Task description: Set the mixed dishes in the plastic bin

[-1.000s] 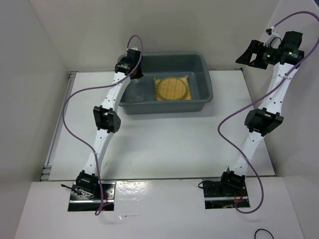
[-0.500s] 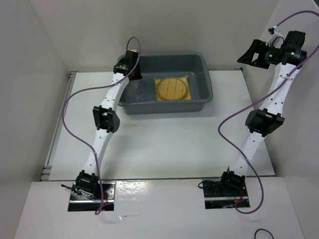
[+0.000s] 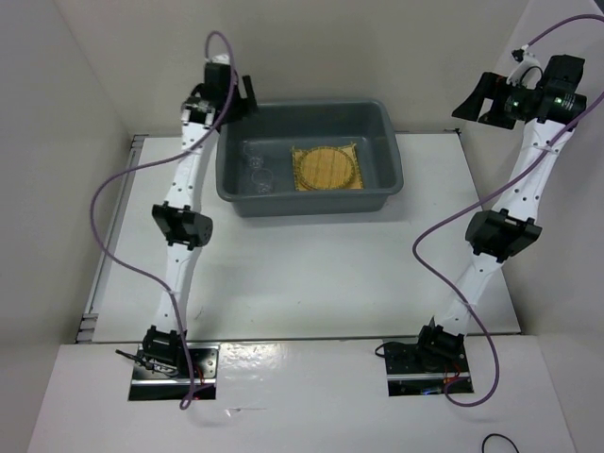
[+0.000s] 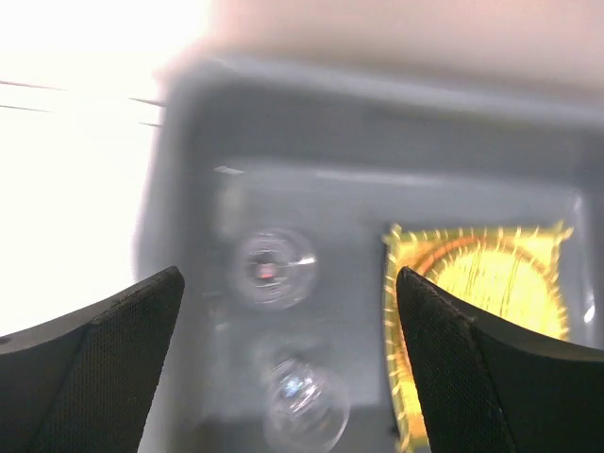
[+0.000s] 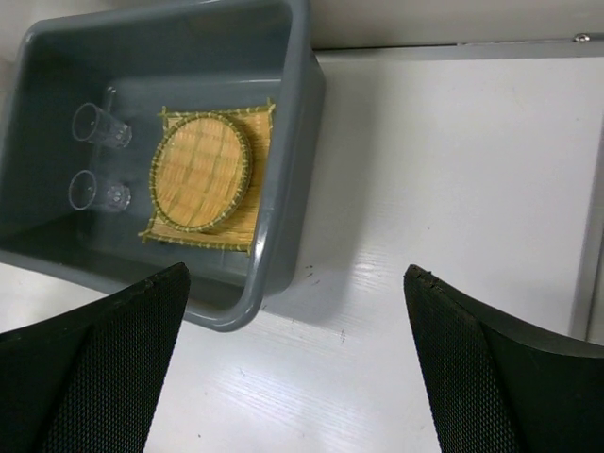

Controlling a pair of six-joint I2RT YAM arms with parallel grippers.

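Note:
The dark grey plastic bin stands at the back of the table. On its floor the square yellow mat lies under a round woven disc. Two clear glass cups lie to their left. My left gripper hangs open and empty above the bin's back left corner. In its wrist view both cups show blurred between its fingers, with the disc at the right. My right gripper is raised high at the far right, open and empty, over bare table beside the bin's rim.
White walls close in the table on the left, back and right. The white tabletop stretches between the bin and the arm bases. Purple cables loop off both arms.
My left gripper has opened, let go of a glass cup in the bin's left end, and risen back to the bin's rear left corner. The right arm has barely shifted.

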